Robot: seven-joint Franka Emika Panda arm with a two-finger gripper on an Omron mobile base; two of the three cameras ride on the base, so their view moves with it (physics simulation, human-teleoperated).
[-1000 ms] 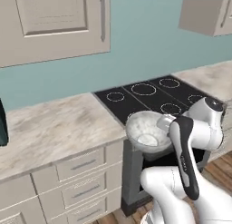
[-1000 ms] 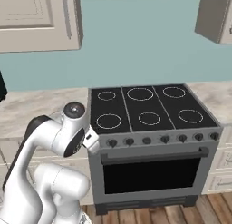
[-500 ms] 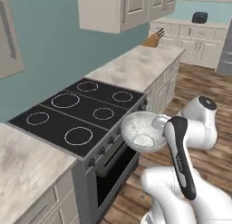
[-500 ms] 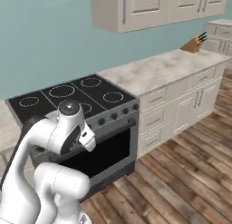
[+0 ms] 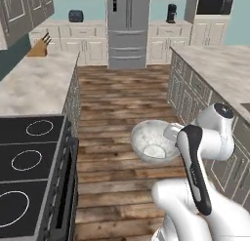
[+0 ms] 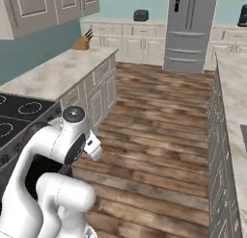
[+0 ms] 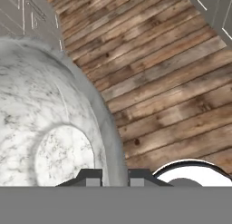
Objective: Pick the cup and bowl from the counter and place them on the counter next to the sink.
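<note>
The gripper (image 7: 114, 175) is pinched on the bowl (image 5: 155, 141) rim at 3 o'clock, now swung from stovetop (image 5: 30, 174) toward open floor (image 5: 122, 103), mid-carry.

Home kitchen, rendered. Stainless fridge (image 5: 128, 28) at the far wall between cream panelled cabinets (image 5: 88, 46), teal wall above. Black stovetop (image 5: 29, 167) with white rings at left, beige marbled counter (image 5: 34, 84) beside it carrying a knife block (image 5: 39, 46). Toaster (image 5: 75, 15) and coffee maker (image 5: 171, 13) on the far counter, built-in microwave (image 5: 215, 3) top right. A second marbled counter (image 5: 219, 69) runs along the right. Wood plank floor (image 5: 122, 103) down the middle.
</note>
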